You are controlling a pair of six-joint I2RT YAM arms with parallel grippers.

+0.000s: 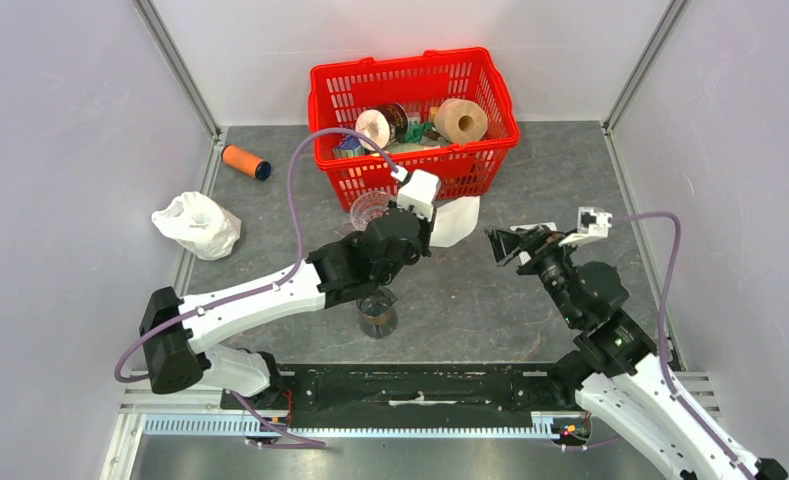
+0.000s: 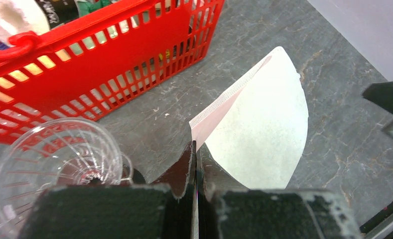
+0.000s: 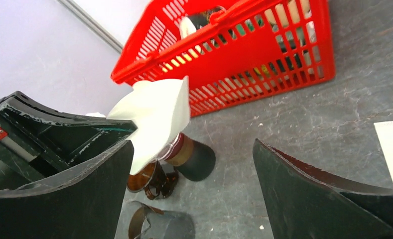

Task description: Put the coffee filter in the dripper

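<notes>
The left end effector (image 2: 195, 149) pinches the white coffee filter (image 2: 264, 119) by its seamed edge, just beside the empty clear dripper (image 2: 60, 154), leaving pickup apparently done and seating undone, while the right end effector (image 3: 192, 169) stands spread open.

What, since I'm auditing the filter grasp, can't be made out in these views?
Top external: the left arm covers where the left gripper pinches the coffee filter.
Left wrist: frame edge and gripper body cut off the dripper.
Right wrist: the filter covers whatever stands behind it.
</notes>
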